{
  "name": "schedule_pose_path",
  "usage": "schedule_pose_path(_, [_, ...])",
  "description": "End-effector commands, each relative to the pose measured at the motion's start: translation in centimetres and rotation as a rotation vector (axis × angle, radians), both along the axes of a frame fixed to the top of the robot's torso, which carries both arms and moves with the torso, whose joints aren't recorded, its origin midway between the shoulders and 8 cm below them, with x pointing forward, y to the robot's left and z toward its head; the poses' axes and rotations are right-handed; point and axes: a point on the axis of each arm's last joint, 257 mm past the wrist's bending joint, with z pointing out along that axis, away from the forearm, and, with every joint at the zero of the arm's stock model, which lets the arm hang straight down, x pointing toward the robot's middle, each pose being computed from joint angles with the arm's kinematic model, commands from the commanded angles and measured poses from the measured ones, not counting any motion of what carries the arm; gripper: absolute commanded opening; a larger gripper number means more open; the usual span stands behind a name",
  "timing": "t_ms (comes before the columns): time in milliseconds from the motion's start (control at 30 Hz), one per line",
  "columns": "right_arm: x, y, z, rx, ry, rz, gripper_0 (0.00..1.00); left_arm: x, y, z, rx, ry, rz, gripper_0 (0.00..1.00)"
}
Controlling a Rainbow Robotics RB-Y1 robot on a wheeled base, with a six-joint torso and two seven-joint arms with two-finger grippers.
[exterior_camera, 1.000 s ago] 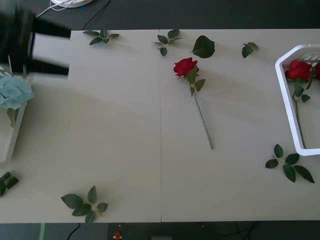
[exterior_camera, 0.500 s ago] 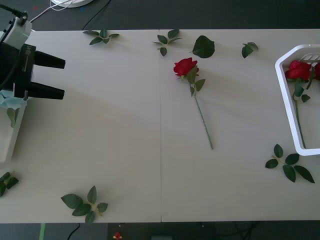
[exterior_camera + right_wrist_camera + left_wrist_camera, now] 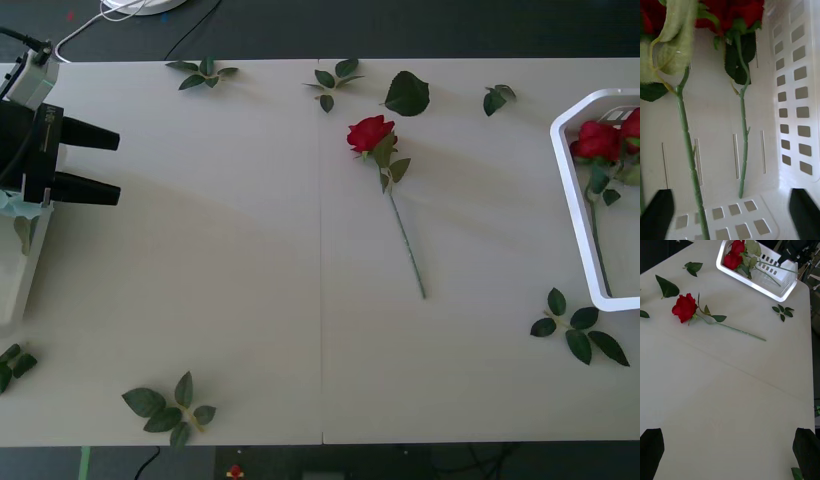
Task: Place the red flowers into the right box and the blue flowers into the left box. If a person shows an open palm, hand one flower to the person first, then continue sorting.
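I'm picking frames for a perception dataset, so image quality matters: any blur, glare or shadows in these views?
Front view: sharp, even light; a soft shadow band crosses the table diagonally, and the left gripper looks crisp. Right wrist view: very close inside the right box, and the nearest leaf looks washed out. Left wrist view: the single red rose is clear, with no glare.

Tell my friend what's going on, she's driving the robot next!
Left gripper: open, empty, by the left box, which holds a blue flower.
Right gripper: open, empty, over the right box.
Done: three roses lie in the right box.
Left: one rose lies mid-table and needs to go into the right box. Loose leaf sprigs stay put.
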Motion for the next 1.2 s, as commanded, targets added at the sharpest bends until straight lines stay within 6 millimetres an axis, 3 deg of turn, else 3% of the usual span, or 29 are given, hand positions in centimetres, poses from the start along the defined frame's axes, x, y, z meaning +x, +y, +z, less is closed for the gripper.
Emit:
schedule_pose_path(33, [1.2, -0.1, 2.7, 0.016, -0.037, -0.021, 1.0, -0.9, 2.8, 0.1, -0.013, 0.097, 0.048, 1.0])
schedule_pose_path(267, [1.8, 5.3, 4.0, 0.168, -0.03, 0.038, 1.0, -0.9, 2.8, 0.1, -0.013, 0.097, 0.048, 1.0])
schedule_pose_path(633, [2.8, 21.4, 9.5, 0.271, -0.066, 0.346, 1.0, -0.9, 2.8, 0.1, -0.013, 0.097, 0.048, 1.0])
schedule_pose_path(667, [3.1, 22.2, 9.7, 0.279, -0.071, 0.356, 1.0, -0.9, 2.8, 0.1, -0.013, 0.097, 0.048, 1.0])
schedule_pose_path(867, [6.4, 29.9, 10.2, 0.341, -0.08, 0.453, 1.0, -0.9, 2.8, 0.1, -0.013, 0.097, 0.048, 1.0])
schedule_pose_path(1200, [13.9, 39.7, 7.4, 0.279, -0.053, 0.497, 1.0, -0.9, 2.8, 0.1, -0.013, 0.097, 0.048, 1.0])
